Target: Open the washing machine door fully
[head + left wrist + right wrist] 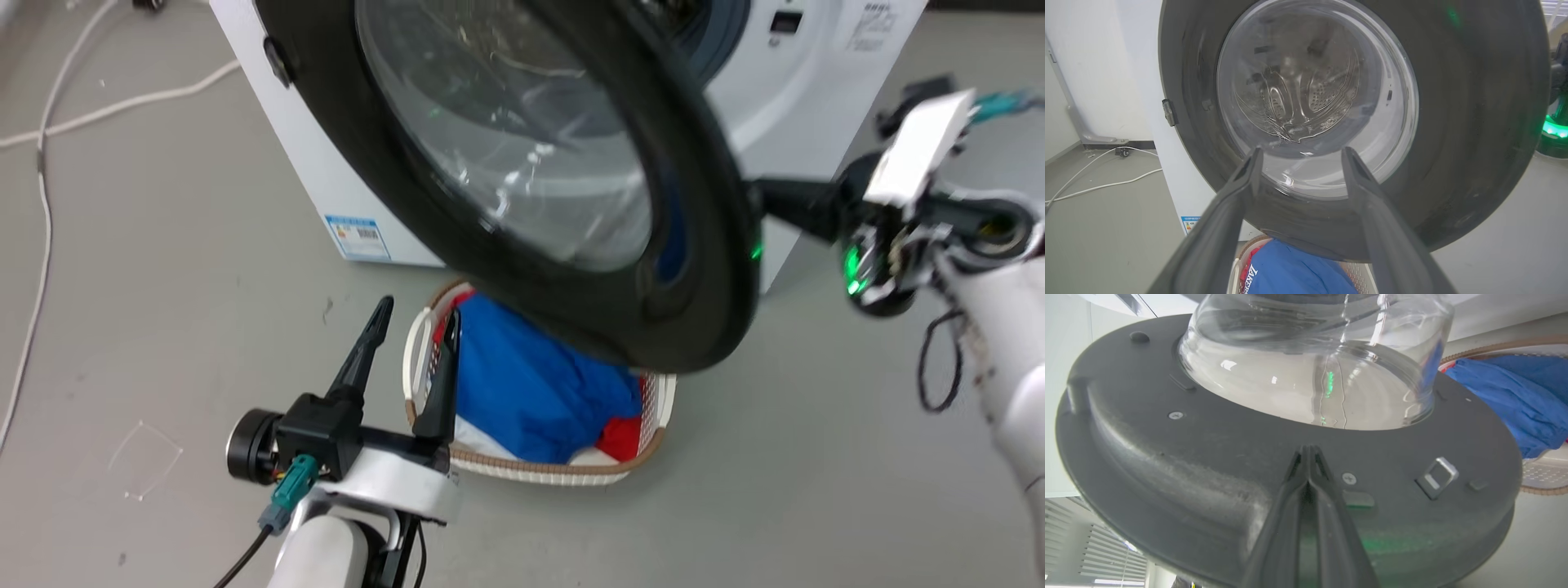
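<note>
Half of the swing, at a guess, was done: the door stood well out from the washer, hinged on its left side, with its free edge hanging above the basket. The latch was clearly released and the drum mouth uncovered; what was left, as I judged it, was to push the disc round until it lay back toward the washer's front.

The door was a broad round disc of glossy black plastic on its outer face and matte dark grey on its inner face, dotted with screws and a small metal latch hook. A clear, thick glass bowl bulged from its centre, smooth and reflective.

The right end effector had its fingers pinched together with nothing between them, tips against the inner face just below the bowl. The left end effector was spread wide and empty, facing the outer face, apart from it.

The washer was a white, boxy, smooth-panelled cabinet. The basket was white perforated plastic with a brown woven rim, holding soft blue cloth. The floor was plain grey.
</note>
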`<state>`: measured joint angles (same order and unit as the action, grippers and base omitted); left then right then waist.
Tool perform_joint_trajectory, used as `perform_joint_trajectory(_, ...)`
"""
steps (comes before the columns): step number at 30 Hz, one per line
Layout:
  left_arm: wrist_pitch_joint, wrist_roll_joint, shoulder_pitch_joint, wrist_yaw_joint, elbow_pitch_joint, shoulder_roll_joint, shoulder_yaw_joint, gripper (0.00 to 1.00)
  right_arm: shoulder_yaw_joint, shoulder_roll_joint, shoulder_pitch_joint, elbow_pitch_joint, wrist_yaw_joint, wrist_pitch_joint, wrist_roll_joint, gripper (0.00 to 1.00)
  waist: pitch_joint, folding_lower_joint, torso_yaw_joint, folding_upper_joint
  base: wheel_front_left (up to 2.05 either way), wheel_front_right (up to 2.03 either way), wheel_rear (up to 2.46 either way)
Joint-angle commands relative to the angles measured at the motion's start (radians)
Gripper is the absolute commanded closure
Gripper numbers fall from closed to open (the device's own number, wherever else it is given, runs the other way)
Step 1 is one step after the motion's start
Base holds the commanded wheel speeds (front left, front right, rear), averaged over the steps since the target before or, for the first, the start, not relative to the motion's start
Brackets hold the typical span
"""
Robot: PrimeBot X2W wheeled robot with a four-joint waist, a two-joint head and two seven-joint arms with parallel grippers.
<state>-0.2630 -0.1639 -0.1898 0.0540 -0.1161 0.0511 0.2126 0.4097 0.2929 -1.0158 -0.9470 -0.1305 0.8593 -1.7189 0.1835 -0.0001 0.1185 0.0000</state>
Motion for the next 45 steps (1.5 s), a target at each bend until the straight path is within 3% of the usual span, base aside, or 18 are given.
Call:
perform_joint_trajectory(1, -0.002, -0.003, 0.011, 0.003, -0.001, -0.001, -0.005, 0.0, 0.007, -0.017, 0.028, 0.014, 0.0, 0.005, -0.008, 1.0, -0.03, 0.0001, -0.002, 0.0, 0.0, 0.0, 0.0)
perform_joint_trajectory(17, -0.002, -0.058, 0.064, 0.006, -0.05, -0.001, -0.013, 0.0, 0.069, -0.142, 0.223, 0.214, 0.0, -0.005, -0.031, 1.0, -0.089, 0.0001, 0.008, 0.0, 0.0, 0.0, 0.0)
perform_joint_trajectory(25, -0.002, -0.068, 0.062, 0.008, -0.071, -0.001, -0.025, 0.0, 0.052, -0.149, 0.292, 0.315, 0.0, -0.078, -0.041, 1.0, -0.083, 0.0001, -0.003, 0.0, 0.0, 0.0, 0.0)
perform_joint_trajectory(38, -0.002, -0.078, 0.071, 0.006, -0.091, -0.001, -0.043, 0.0, -0.161, -0.049, 0.556, 0.573, 0.0, -0.591, 0.096, 1.0, -0.107, 0.0001, -0.036, 0.0, 0.0, 0.0, 0.0)
perform_joint_trajectory(45, -0.002, -0.076, 0.082, 0.011, -0.089, -0.001, -0.068, 0.0, -0.246, -0.021, 0.766, 0.712, 0.0, -0.78, 0.157, 1.0, -0.124, 0.0001, -0.058, 0.0, 0.0, 0.0, 0.0)
